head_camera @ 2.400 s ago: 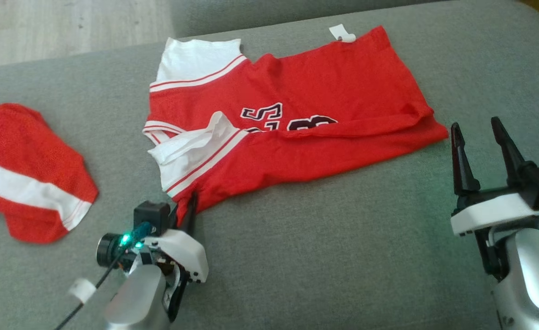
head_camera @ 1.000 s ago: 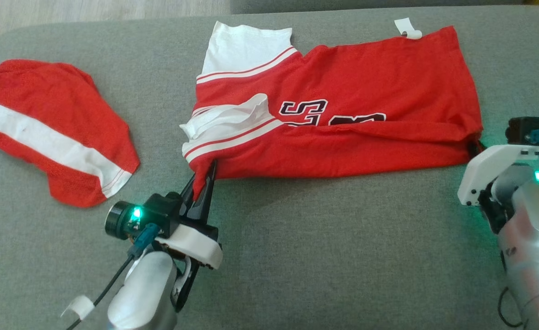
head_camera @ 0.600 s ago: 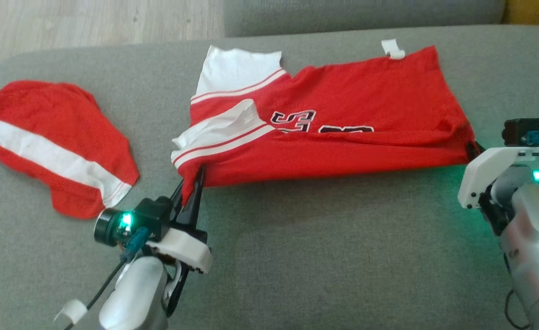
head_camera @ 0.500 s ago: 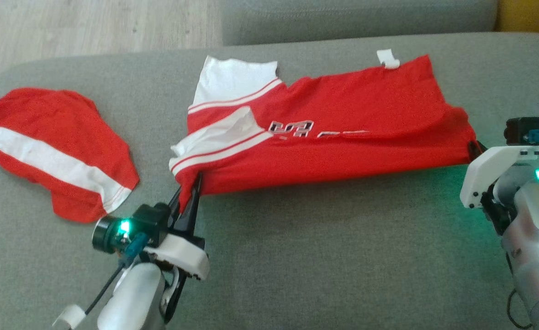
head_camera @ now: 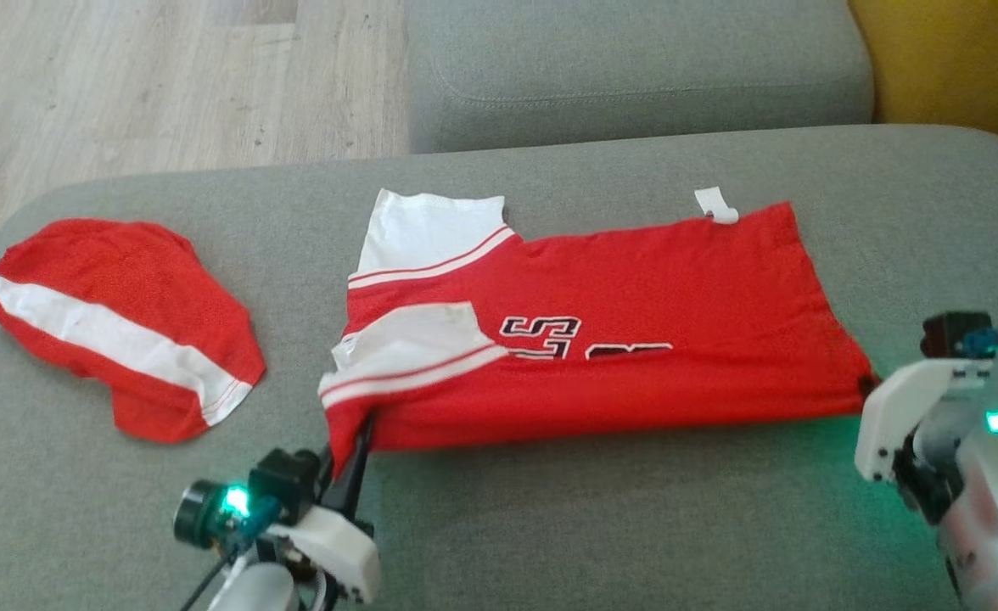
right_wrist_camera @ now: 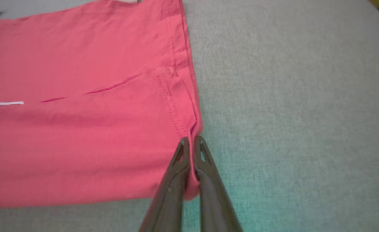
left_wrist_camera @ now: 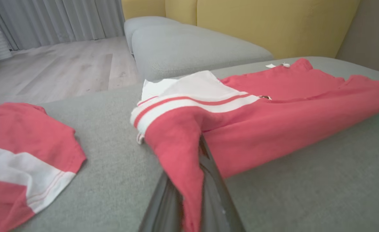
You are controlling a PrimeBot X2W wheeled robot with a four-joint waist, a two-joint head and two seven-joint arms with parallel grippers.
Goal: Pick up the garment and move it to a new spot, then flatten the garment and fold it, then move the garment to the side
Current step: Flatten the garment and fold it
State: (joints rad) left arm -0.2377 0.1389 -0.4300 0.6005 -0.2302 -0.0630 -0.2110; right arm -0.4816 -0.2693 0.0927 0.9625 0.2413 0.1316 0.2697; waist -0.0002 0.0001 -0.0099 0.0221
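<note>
Garment position: the red jersey [head_camera: 635,339] lies across the middle of the grey seat cushion [head_camera: 601,526], folded lengthwise, with its white-striped sleeves toward the cushion's left end and its hem toward the right end. The left gripper [head_camera: 356,437], over the cushion's near left part, has its fingers closed on the jersey's near sleeve-side corner. In the left wrist view you see that corner drawn up off the cushion, with red cloth draped over the fingers. The right gripper [right_wrist_camera: 191,143], over the cushion's near right part, is clamped on the near hem corner, with cloth pinched between its fingertips. A second red-and-white garment [head_camera: 126,331] lies at the cushion's far left end, apart from the jersey. A white tag [head_camera: 715,206] sticks out from the jersey's far edge, toward the cushion's back.
</note>
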